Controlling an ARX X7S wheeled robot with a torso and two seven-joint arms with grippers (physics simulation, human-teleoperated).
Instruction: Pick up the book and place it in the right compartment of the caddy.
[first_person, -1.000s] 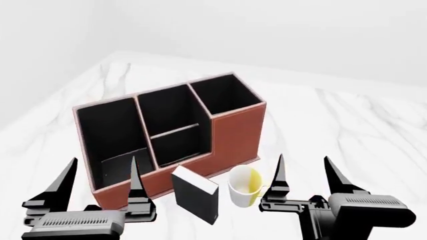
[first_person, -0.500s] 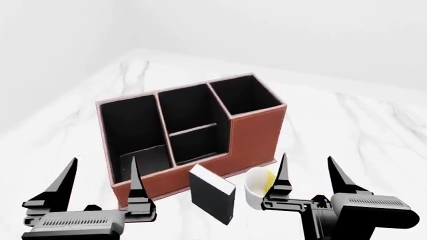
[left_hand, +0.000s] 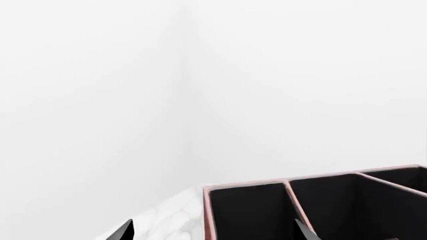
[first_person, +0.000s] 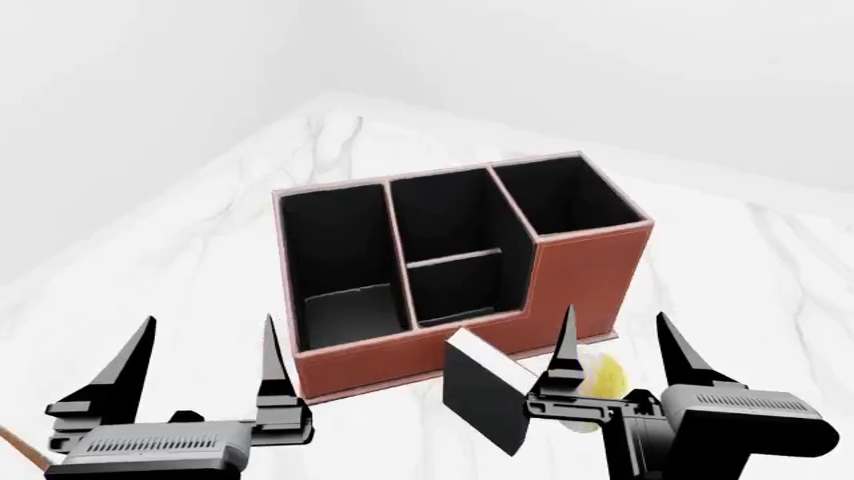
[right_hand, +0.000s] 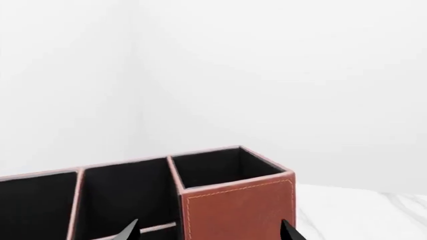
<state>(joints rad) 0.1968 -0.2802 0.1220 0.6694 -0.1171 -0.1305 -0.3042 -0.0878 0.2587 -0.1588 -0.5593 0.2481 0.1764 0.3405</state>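
Note:
The reddish-brown caddy (first_person: 587, 275) stands on the white marble table, its black insides open to the top. Its right compartment (first_person: 567, 200) is the square, tallest section at the far right end. The black book (first_person: 483, 405) with white page edges stands upright in front of the caddy's middle, just left of my right gripper (first_person: 614, 325). That gripper is open and holds nothing. My left gripper (first_person: 207, 330) is open too, in front of the caddy's left end. The right wrist view faces the right compartment (right_hand: 217, 167); the left wrist view faces the caddy's (left_hand: 247, 186) left section. The book shows in neither wrist view.
A white-and-yellow mug (first_person: 603, 378) stands right of the book, mostly hidden behind my right gripper's finger. The marble table (first_person: 174, 250) stretches left and behind the caddy to a far edge. A thin brown sliver (first_person: 16, 445) shows at the lower left.
The head view has swung: caddy, book and mug have slid to the right in it, and the mug is now behind my right finger. Both grippers keep their places in the view, open.

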